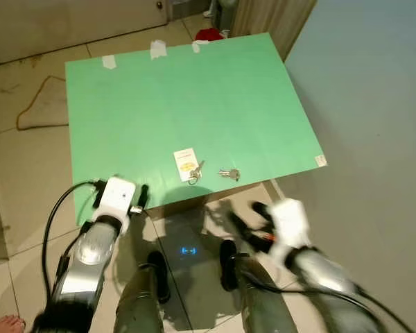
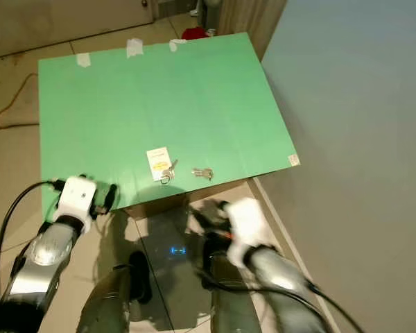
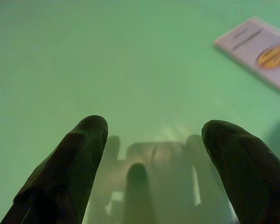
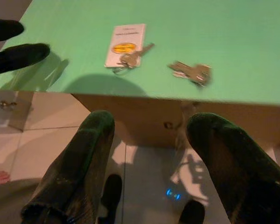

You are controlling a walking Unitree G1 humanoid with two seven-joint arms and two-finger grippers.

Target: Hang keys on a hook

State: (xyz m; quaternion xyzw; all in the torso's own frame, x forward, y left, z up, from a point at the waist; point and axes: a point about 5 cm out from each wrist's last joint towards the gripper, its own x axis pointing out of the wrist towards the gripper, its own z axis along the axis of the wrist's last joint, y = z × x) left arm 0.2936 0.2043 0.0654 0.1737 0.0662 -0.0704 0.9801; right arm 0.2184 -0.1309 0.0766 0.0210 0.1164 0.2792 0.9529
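A green tabletop (image 1: 194, 97) lies before me. Near its front edge lies a white tag (image 1: 185, 162) with a key ring (image 1: 195, 174) beside it. A second small bunch of keys (image 1: 229, 173) rests a little to its right, also seen as the keys (image 4: 192, 72) in the right wrist view. My left gripper (image 1: 142, 196) is open at the table's near left corner, its fingers (image 3: 79, 154) low over the green surface. My right gripper (image 4: 151, 126) is open below and in front of the table's front edge, blurred in the head views.
A grey wall (image 1: 374, 104) rises close on the right. A cord (image 1: 38, 104) loops on the tiled floor at the left, and a red object (image 1: 209, 33) lies beyond the table. A person's bare foot (image 1: 3, 324) shows at the bottom left.
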